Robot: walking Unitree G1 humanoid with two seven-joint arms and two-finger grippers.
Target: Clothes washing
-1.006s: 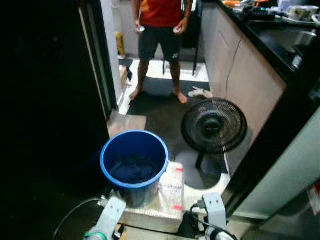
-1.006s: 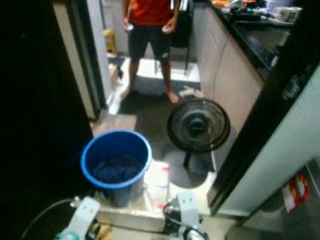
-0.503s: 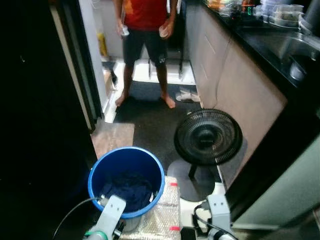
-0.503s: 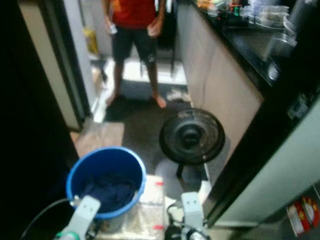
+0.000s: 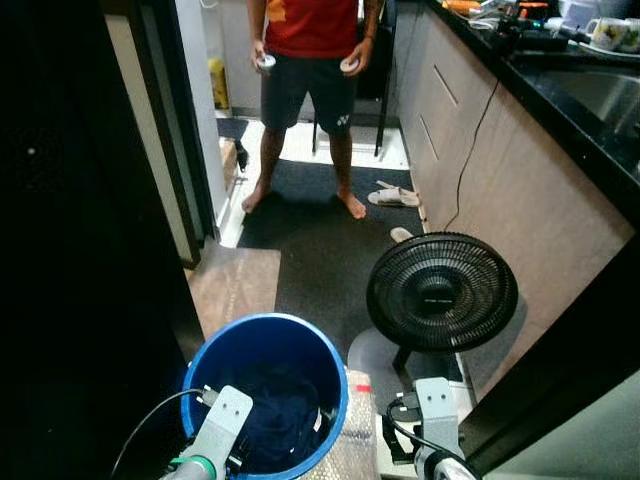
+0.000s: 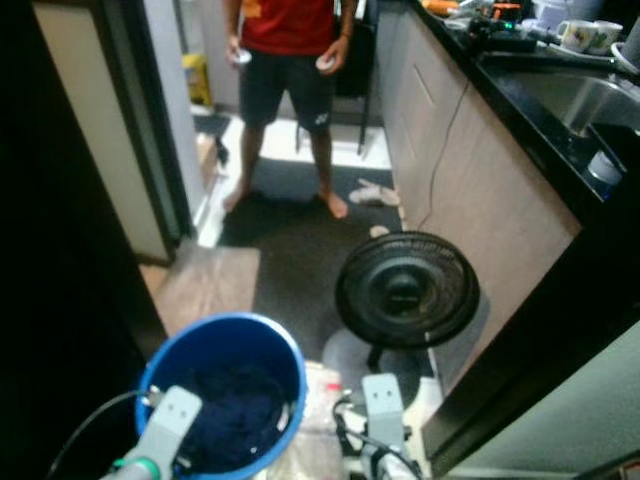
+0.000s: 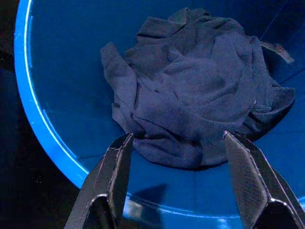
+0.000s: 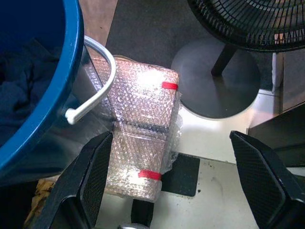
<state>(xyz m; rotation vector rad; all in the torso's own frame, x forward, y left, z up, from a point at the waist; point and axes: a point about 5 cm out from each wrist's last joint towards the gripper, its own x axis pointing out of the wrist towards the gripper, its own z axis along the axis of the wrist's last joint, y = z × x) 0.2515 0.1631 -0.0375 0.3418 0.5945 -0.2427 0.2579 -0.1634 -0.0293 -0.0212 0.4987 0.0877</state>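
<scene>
A blue bucket (image 5: 330, 370) stands on a parcel right in front of me, with a crumpled dark blue garment (image 7: 195, 100) lying in its bottom. My left gripper (image 7: 176, 143) hangs open just above the bucket's mouth, its two black fingers (image 7: 114, 167) spread on either side of the cloth without touching it. My right gripper (image 8: 171, 143) is open beside the bucket, over the parcel wrapped in bubble wrap (image 8: 140, 138) with red tape. The bucket's white handle (image 8: 97, 88) hangs down its side.
A black floor fan (image 5: 441, 292) stands to the right of the bucket. A person (image 5: 312, 60) in a red shirt stands at the far end of the kitchen aisle. Cabinets (image 5: 500, 170) with a black counter run along the right, a dark door frame (image 5: 160, 130) on the left. Slippers (image 5: 395, 197) lie on the mat.
The camera has shifted, so the bucket now sits lower and nearer in the picture. The left wrist now hangs over the bucket's mouth.
</scene>
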